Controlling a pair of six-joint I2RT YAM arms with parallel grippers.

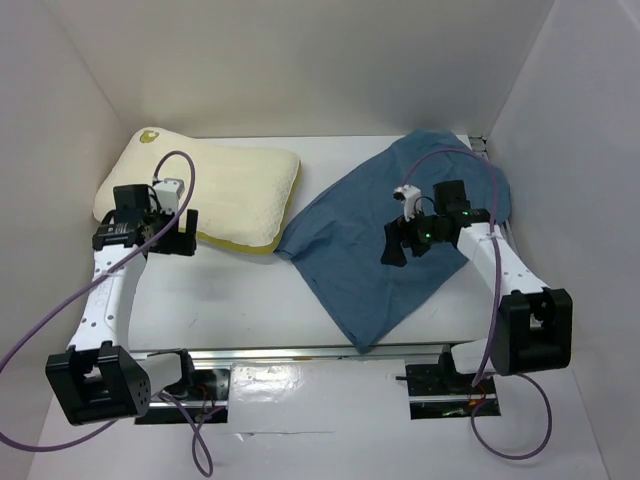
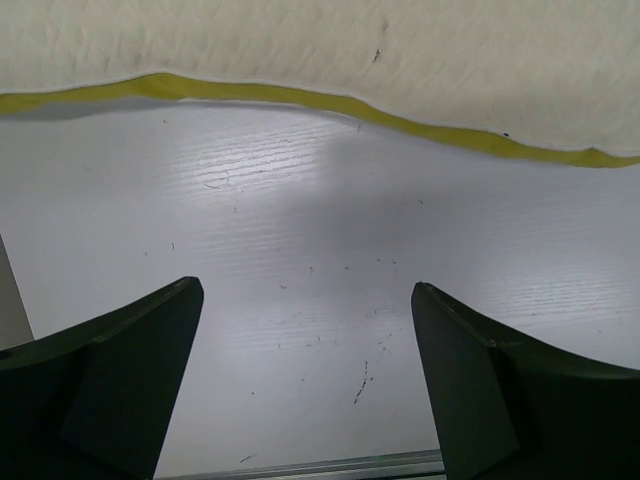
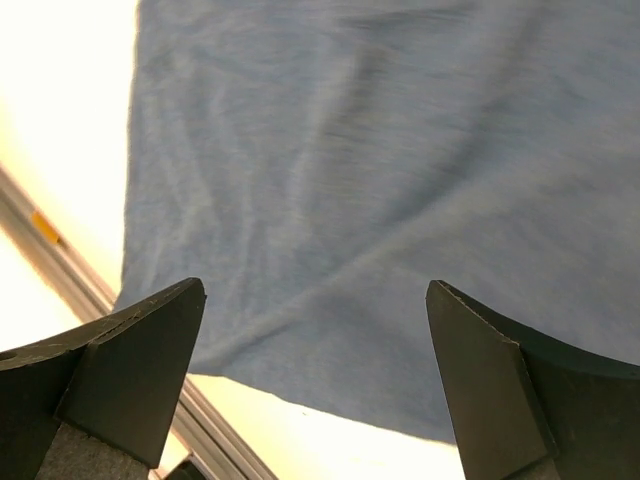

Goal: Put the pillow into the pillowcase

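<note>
The pillow (image 1: 215, 190) is cream-white with a pale yellow edge and a yellowish mark at its far left corner. It lies at the back left of the table. My left gripper (image 1: 178, 232) is open and empty, just in front of the pillow's near edge (image 2: 330, 60). The pillowcase (image 1: 385, 235) is dusty-blue, wrinkled and spread flat at the right. My right gripper (image 1: 400, 243) is open and empty, hovering over the pillowcase's middle; the cloth (image 3: 380, 170) fills the right wrist view, its near edge below the jaws.
White walls enclose the table on three sides. A metal rail (image 1: 300, 352) runs along the table's near edge; it also shows in the right wrist view (image 3: 60, 250). Purple cables (image 1: 40, 330) loop from both arms.
</note>
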